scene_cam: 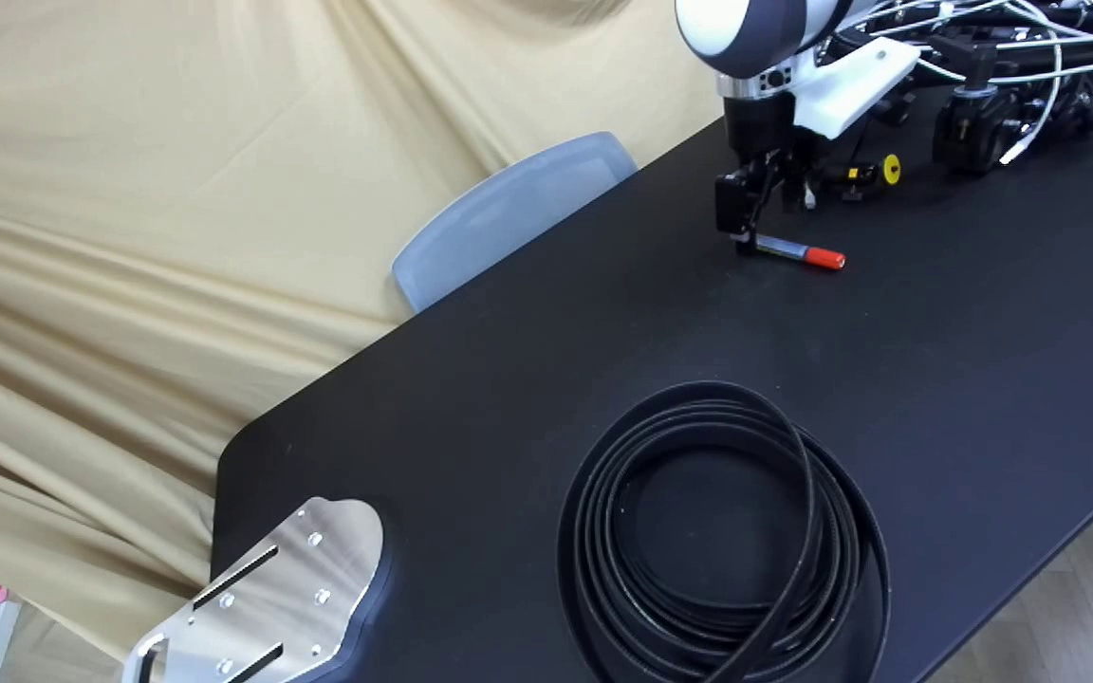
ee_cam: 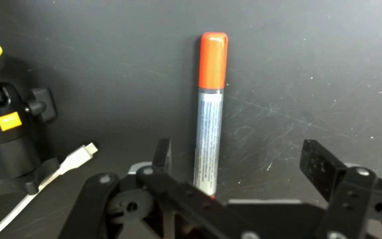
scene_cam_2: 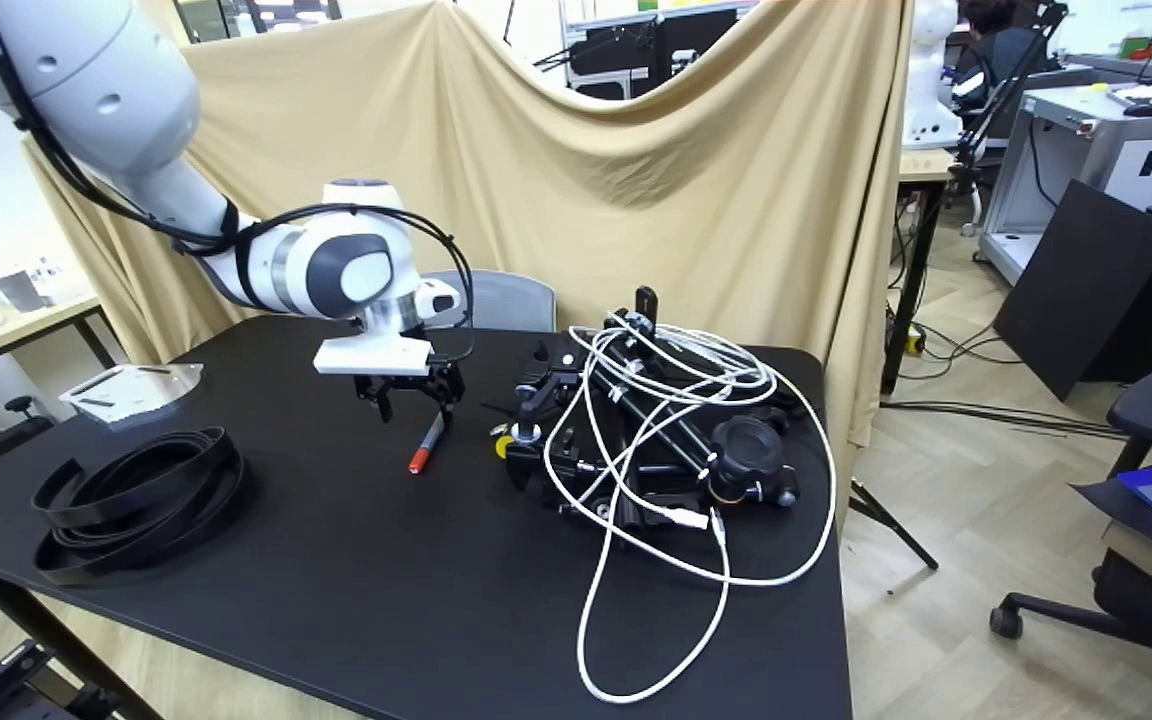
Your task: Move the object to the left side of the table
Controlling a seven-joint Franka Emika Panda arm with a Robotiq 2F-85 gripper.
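Gripper (ee_cam: 239, 159) hanging over marker pen (ee_cam: 211, 109), apparently pre-grasp.
Fingers (ee_cam: 322, 167) standing wide apart, gripping nothing; marker pen lying on table (scene_cam: 509, 398), between them in wrist view. Grasping, carrying left, releasing: all 3 apparently remaining, none showing done.

One black table (scene_cam: 471, 408) bears one marker (ee_cam: 211, 116), one coil (scene_cam_2: 126, 505) and one plate (scene_cam: 267, 598). One chair (scene_cam: 518, 218) stands at a long edge; one gripper (ee_cam: 239, 157) shows two fingers (ee_cam: 320, 167).

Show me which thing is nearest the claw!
The red-capped marker: its barrel shows between the gripper's fingers; the white plug lies outside, the black coil farther.
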